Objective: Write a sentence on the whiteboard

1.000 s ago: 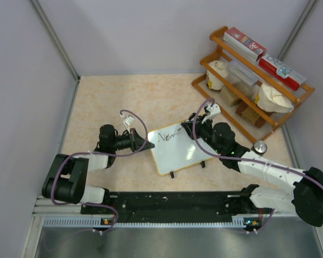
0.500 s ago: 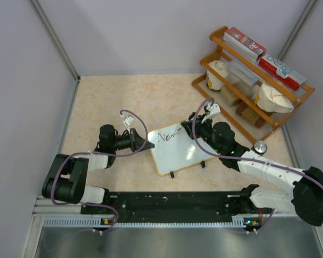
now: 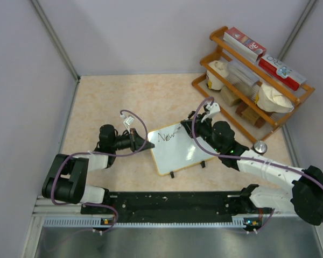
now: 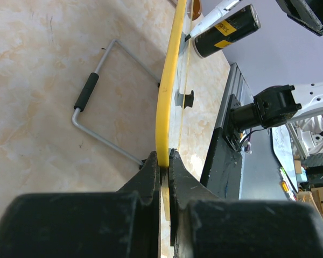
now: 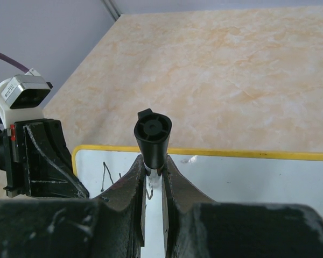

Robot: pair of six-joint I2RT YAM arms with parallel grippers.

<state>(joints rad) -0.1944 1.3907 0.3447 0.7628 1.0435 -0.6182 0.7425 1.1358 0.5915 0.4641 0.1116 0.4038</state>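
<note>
Left pincer (image 4: pixel 162 161) pinches the whiteboard (image 3: pixel 180 153) at its left edge; right pincer (image 5: pixel 153 172) pinches a marker (image 5: pixel 153 131) near its top edge.

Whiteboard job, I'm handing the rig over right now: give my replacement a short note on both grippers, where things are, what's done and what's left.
Left gripper: jaws shut on the left edge of the whiteboard, steadying it.
Right gripper: jaws shut on the marker, near the board's top edge, just right of the writing. Whether the tip touches the board cannot be told.
The whiteboard sits between the two grippers.
Done: a word that reads like "New" at the board's upper left.
Left: the rest of the sentence; most of the board is blank.
</note>
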